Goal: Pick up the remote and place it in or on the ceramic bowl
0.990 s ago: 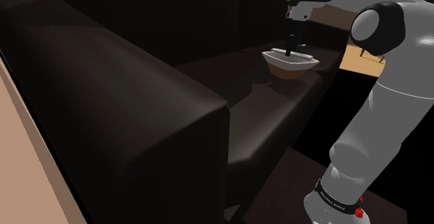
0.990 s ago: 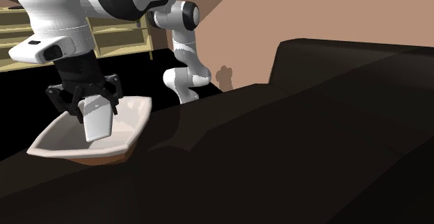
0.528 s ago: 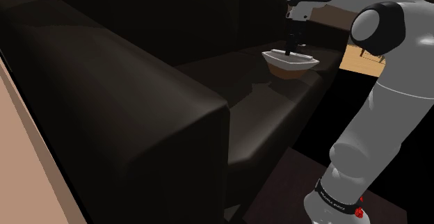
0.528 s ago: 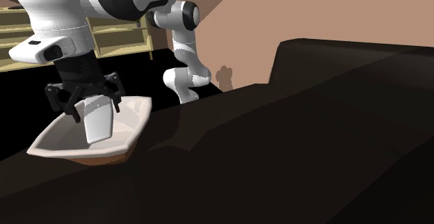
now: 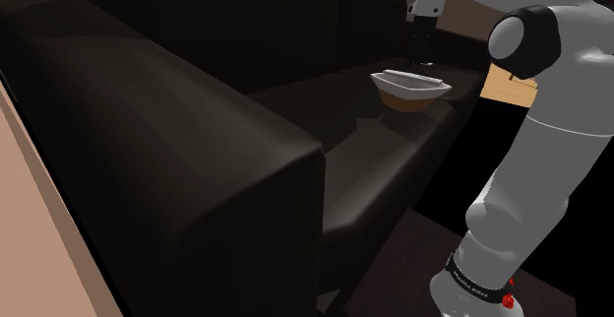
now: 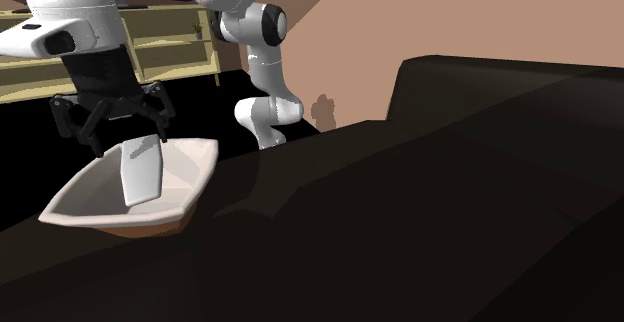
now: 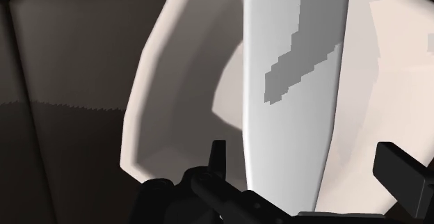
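Observation:
A flat white remote (image 6: 140, 175) lies slanted in the white bowl (image 6: 78, 192), its upper end over the bowl's far rim. The bowl stands on the dark sofa seat (image 6: 330, 220). My black gripper (image 6: 120, 135) hangs open just above the remote's upper end, and neither finger touches it. In the wrist view the remote (image 7: 292, 83) runs lengthwise between the spread fingers (image 7: 219, 158), with the bowl's wall (image 7: 167, 90) beside it. In the shoulder view the gripper (image 5: 421, 57) is straight above the bowl (image 5: 411, 87).
The dark sofa (image 5: 177, 128) has a tall backrest and a bulky armrest around the seat. Wooden shelving (image 6: 170, 45) stands behind the arm. A light wooden piece (image 5: 512, 89) sits beside the arm's elbow, and a tan wall (image 6: 420, 20) rises beyond the sofa.
The fingers have spread and let go of the remote. The gripper has risen a little, and the remote now rests in the bowl.

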